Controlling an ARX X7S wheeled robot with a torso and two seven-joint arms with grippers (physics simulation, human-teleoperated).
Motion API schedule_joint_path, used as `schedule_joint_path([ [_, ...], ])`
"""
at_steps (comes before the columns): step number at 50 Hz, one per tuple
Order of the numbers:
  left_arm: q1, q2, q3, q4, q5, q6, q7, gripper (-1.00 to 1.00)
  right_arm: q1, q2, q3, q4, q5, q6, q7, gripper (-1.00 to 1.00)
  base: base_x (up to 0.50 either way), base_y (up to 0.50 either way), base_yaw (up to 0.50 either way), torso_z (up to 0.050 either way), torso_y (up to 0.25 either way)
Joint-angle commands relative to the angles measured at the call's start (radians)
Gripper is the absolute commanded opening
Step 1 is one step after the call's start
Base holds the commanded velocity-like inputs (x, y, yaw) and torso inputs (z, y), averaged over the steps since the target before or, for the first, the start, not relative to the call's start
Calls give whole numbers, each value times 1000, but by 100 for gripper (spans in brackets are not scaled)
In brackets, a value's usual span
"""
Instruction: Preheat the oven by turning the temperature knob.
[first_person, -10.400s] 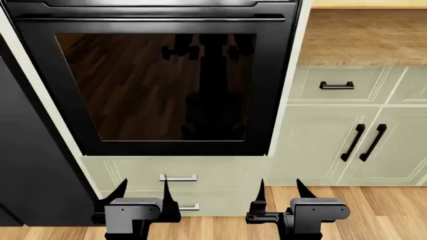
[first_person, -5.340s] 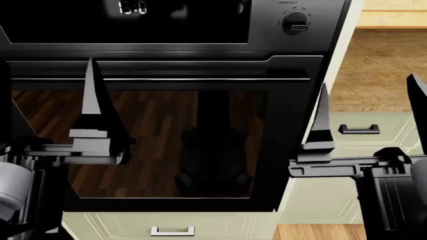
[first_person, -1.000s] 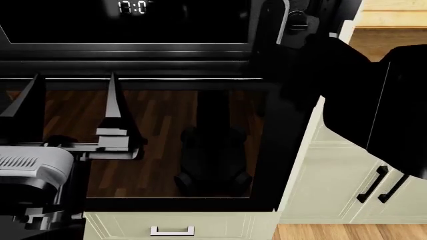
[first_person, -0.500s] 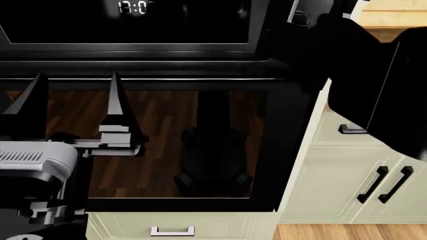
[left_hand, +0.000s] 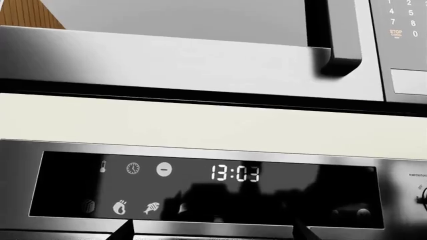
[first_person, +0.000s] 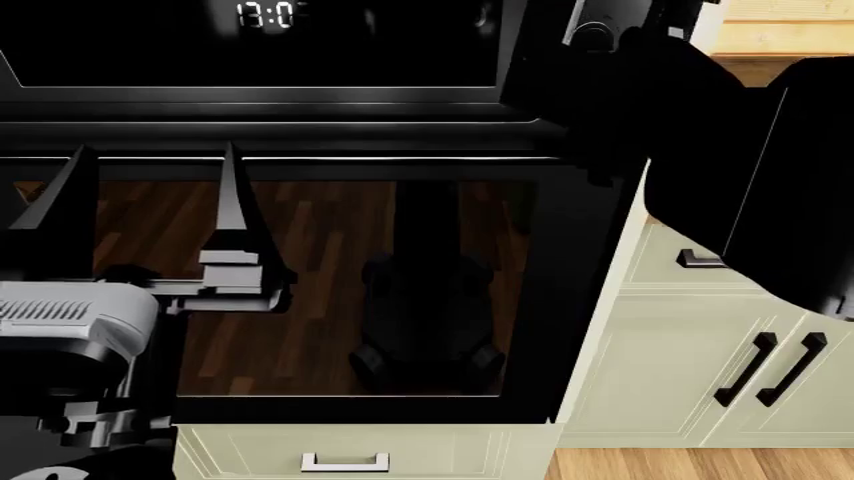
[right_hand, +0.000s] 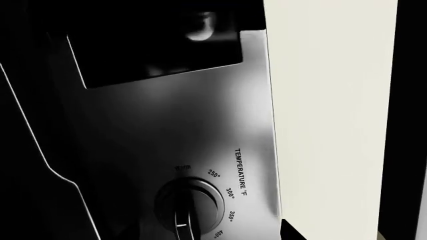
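Note:
The black oven (first_person: 387, 290) with its glass door fills the head view, and its control panel shows the clock (first_person: 267, 14). My right arm (first_person: 681, 100) reaches to the panel's upper right and covers most of the temperature knob (first_person: 595, 28). In the right wrist view the knob (right_hand: 190, 202) sits close, ringed by temperature marks, with its ridge (right_hand: 181, 222) between the spread jaws of my right gripper (right_hand: 200, 235). One fingertip (right_hand: 291, 231) stands apart from the knob. My left gripper (first_person: 155, 165) is open and empty in front of the door. It faces the clock (left_hand: 235, 173) in the left wrist view (left_hand: 212, 233).
Pale green cabinets with black handles (first_person: 781, 365) stand right of the oven. A drawer with a metal handle (first_person: 344, 462) lies below it. A wooden counter (first_person: 787, 35) is at upper right. A steel microwave (left_hand: 200, 50) with a dark handle hangs above the oven.
Both arms rose from low by the floor to oven height. The right arm reached up to the knob. In the last second it shifted only slightly, and the left gripper barely moved.

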Motion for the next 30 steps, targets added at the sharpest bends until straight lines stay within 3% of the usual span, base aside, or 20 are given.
schedule_joint_path([
  [1,2,1,3,-3,3,2,1,100,1,4,9,-27,12,6,-3,-100,0,0,0,0,0],
  [30,-9,5,8,-7,0,-5,3,100,-6,21,15,-43,14,17,-2,-100,0,0,0,0,1],
])
